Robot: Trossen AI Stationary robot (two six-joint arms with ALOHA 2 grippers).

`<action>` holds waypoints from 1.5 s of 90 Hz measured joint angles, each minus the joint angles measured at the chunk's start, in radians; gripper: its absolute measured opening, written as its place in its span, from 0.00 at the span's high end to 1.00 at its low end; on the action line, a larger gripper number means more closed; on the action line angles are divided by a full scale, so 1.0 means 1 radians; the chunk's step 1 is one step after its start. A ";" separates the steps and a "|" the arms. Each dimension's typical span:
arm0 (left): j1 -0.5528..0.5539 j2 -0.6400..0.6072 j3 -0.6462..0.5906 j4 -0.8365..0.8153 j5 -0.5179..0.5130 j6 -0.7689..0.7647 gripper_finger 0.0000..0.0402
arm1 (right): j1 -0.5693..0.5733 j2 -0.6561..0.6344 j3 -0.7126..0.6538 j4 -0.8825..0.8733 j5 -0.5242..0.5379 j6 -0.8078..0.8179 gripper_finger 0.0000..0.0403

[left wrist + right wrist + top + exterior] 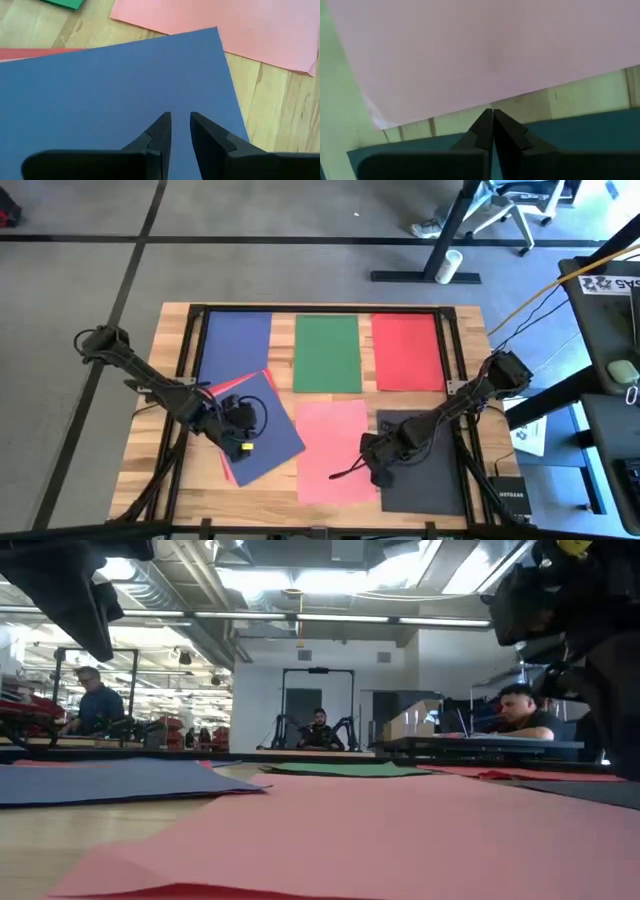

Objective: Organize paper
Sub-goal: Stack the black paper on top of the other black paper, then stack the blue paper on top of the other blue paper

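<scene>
1. Partly hidden, a red sheet [228, 465] lies under the tilted blue sheet [262, 430] on the table's near left; only its edges peek out, so how far it runs underneath cannot be told.
2. The left gripper [180, 131] hangs over that tilted blue sheet, its fingers a narrow gap apart and pinching nothing; whether the tips touch the paper is unclear.
3. The right gripper [492, 131] sits at the seam between the salmon pink sheet [335, 448] and the dark grey sheet [425, 465], fingers pressed together with nothing seen between them.
4. The near edge of the dark grey sheet is visible in the high view.
5. Along the far side of the wooden table [472, 330] lie a second blue sheet [236, 345], a green sheet [327, 352] and another red sheet [407, 350], side by side and apart.
6. Beyond the table, the low view shows an open workshop with ceiling lights and seated people [320, 728], too far off for detail.
</scene>
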 joint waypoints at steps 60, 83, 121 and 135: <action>-0.010 0.000 0.000 -0.008 0.002 0.000 0.86 | 0.038 0.059 0.002 0.020 -0.079 0.039 1.00; -0.054 0.000 0.000 -0.006 0.002 0.002 0.86 | 0.046 0.061 0.120 0.011 0.096 -0.008 0.99; -0.067 0.000 0.000 -0.003 0.000 -0.008 0.86 | -0.095 0.119 0.211 0.251 0.297 -0.481 0.77; -0.067 0.000 0.000 -0.003 -0.003 0.000 0.86 | -0.147 0.203 0.227 0.283 0.298 -0.683 0.74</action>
